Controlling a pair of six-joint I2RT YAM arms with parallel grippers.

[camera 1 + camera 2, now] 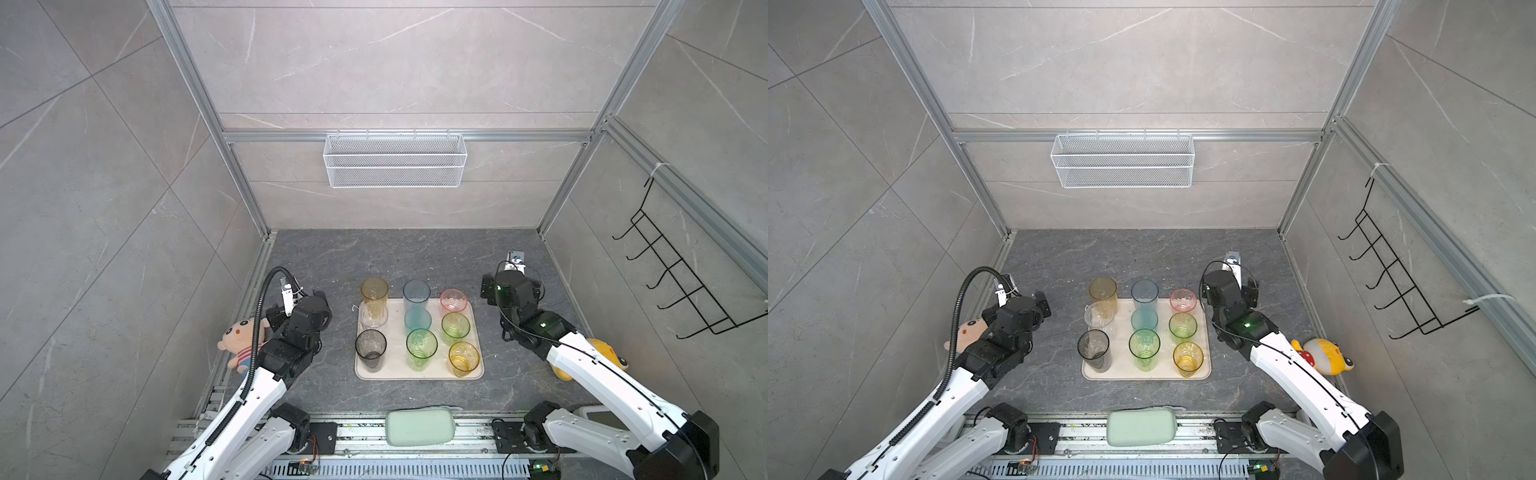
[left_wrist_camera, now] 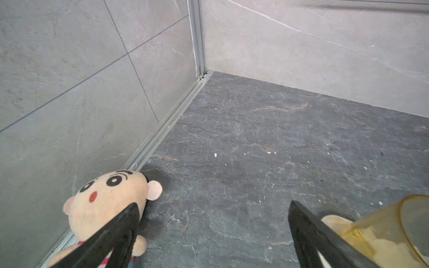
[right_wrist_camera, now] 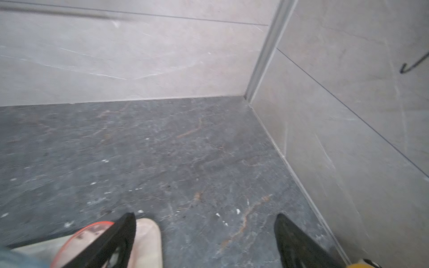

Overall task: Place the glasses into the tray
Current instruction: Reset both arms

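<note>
**Top views:** nine glasses (image 1: 417,320) are seen upright on the tray (image 1: 395,368), with an arm folded at either side. A yellow toy (image 1: 1323,355) is shown clear of the right arm in a top view.

**Left wrist:** the left gripper (image 2: 213,205) is spread wide and nothing is held. A plush doll (image 2: 109,197) lies beside it.

**Right wrist:** the right gripper (image 3: 205,215) is spread wide and empty. A pink glass (image 3: 88,232) is seen behind one finger.

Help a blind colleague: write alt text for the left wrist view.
The left claw hangs open and empty above a dark stone tabletop by a corner of grey walls. A plush doll lies to one side, an amber glass and a corner of the tray to the other.
</note>
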